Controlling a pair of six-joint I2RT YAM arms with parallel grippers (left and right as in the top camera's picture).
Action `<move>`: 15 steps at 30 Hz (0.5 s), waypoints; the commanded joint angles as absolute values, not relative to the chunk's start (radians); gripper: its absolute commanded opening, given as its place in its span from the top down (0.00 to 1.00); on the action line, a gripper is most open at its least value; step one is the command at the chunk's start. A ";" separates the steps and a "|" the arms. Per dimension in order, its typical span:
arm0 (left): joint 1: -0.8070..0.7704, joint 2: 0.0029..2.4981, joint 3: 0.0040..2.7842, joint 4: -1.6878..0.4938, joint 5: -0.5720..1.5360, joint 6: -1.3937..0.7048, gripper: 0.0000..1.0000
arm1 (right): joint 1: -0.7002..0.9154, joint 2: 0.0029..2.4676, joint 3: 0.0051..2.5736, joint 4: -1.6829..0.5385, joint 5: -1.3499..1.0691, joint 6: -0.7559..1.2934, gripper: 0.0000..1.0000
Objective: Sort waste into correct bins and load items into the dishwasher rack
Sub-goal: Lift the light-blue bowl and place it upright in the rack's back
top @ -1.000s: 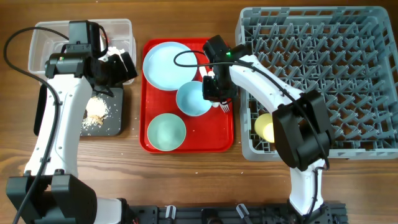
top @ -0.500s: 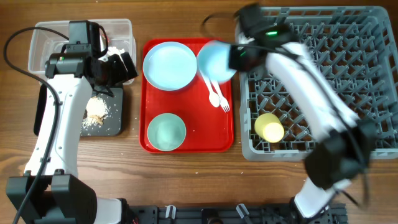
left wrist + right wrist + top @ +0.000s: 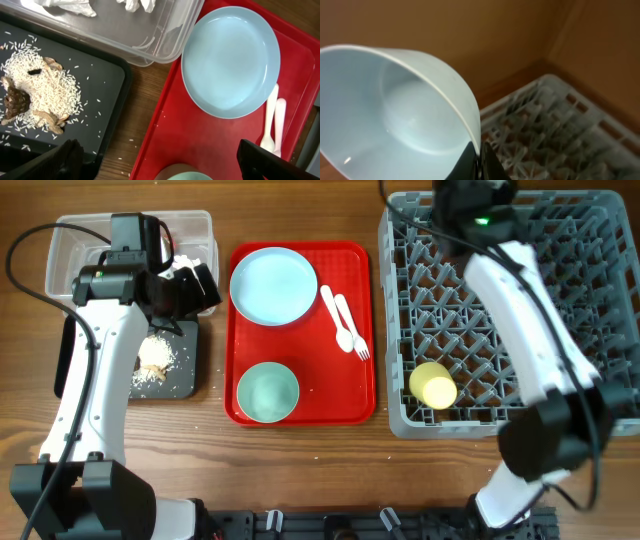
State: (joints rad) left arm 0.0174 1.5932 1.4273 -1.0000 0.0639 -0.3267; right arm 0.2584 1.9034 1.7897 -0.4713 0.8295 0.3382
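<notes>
R hand [image 3: 479, 165] pinching light blue bowl [image 3: 395, 115] rim, above dishwasher rack [image 3: 560, 310] upper left. L hand [image 3: 162, 159] spread, beside clear tub.

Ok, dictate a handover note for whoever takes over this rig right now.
Left gripper: open, empty, beside the clear tub.
Right gripper: shut on the light blue bowl at its rim, over the rack.
Done: yellow cup in the rack; napkins in the tub; food scraps on the black tray.
Left: place the bowl, then load plate, green bowl, fork and spoon from the red tray. Wrapper not in view.
</notes>
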 commanded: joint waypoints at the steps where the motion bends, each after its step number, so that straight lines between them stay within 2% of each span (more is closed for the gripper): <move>1: 0.021 1.591 1.433 -1.000 0.051 -0.321 0.00 | 0.264 2.030 1.785 -0.340 1.043 0.038 0.96; 2: 0.021 1.591 1.434 -1.000 0.051 -0.322 0.00 | 0.268 2.074 1.785 -0.275 1.084 -0.046 0.96; 6: 0.021 1.591 1.433 -1.000 0.051 -0.322 0.00 | 0.278 2.146 1.785 -0.167 1.103 -0.175 0.96; 15: 0.021 1.591 1.434 -1.000 0.051 -0.322 0.00 | 0.283 2.231 1.785 -0.126 1.081 -0.241 0.96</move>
State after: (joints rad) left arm 0.0174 1.5932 1.4273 -0.9997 0.0639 -0.3267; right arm 0.2771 2.1906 1.7844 -0.1352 1.0588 -0.1856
